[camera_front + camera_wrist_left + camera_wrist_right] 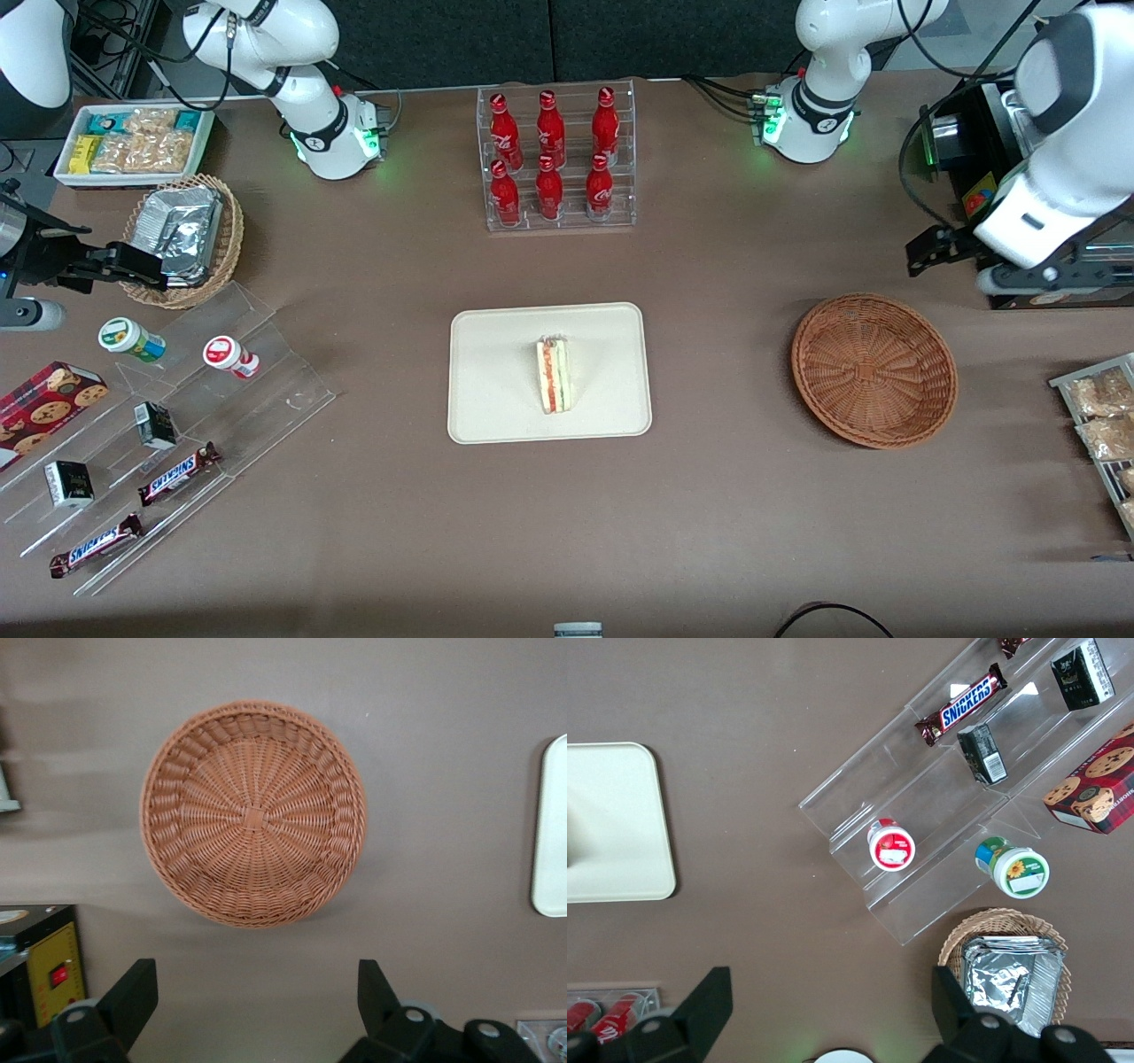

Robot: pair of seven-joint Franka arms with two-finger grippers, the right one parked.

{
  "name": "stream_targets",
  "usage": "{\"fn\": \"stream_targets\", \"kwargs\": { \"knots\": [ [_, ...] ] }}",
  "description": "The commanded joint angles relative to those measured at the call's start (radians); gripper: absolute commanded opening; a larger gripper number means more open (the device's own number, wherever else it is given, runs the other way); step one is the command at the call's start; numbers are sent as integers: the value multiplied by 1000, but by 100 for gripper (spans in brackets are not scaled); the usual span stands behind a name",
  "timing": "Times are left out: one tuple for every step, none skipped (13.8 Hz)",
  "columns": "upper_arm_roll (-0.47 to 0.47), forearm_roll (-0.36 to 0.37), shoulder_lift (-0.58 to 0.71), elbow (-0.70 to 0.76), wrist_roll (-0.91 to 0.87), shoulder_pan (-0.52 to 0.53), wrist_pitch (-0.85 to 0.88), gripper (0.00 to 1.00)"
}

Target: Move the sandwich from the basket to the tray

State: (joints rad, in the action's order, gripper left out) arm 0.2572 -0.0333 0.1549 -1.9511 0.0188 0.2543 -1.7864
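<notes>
And there it is: the sandwich (555, 376) lies on the tray (496, 390), near the tray's middle, cut side up with its red-orange and green layers showing. The basket (873, 369) sits well apart from the tray, toward the working arm's end of the table, and its woven bowl (253, 812) holds nothing at all. By my read the job looks done, with nothing left but for the arm to pull clear.

The gripper (930, 248) hangs above the table beside the basket, farther from the front camera than the basket is. Its fingers (131, 994) stand spread wide with nothing between them.

Now the writing. 2 chocolate bars (177, 473) lie on the clear stepped display well apart from the tray, toward the parked arm's end, and both read "SNICKERS" in white and blue lettering. 6 red bottles (551, 155) stand in a clear rack farther from the front camera than the tray; they carry white script that I cannot make out. A red box (44, 410) printed with cookies lies beside the display, its wording unreadable.
</notes>
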Motion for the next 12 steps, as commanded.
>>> {"fn": "stream_targets", "kwargs": {
  "knots": [
    [-6, -14, -11, 127, 15, 8, 108, 100],
    [-6, -8, -20, 155, 16, 5, 139, 100],
    [-7, -5, -24, 173, 15, -4, 150, 100],
    [-9, -4, -29, 181, 9, -12, 151, 100],
    [-38, 1, -37, 201, 1, -59, 151, 100],
    [-117, 1, -50, 225, 0, -132, 151, 100],
    [-195, 4, -66, 256, 1, -198, 153, 100],
    [-234, 3, -77, 273, 1, -229, 163, 100],
    [-237, 6, -78, 279, 1, -239, 170, 100],
    [-237, 7, -74, 282, 1, -245, 173, 100],
    [-237, 7, -68, 282, 1, -245, 183, 100],
    [-236, 9, -66, 299, 1, -244, 214, 100]
  ]
}}
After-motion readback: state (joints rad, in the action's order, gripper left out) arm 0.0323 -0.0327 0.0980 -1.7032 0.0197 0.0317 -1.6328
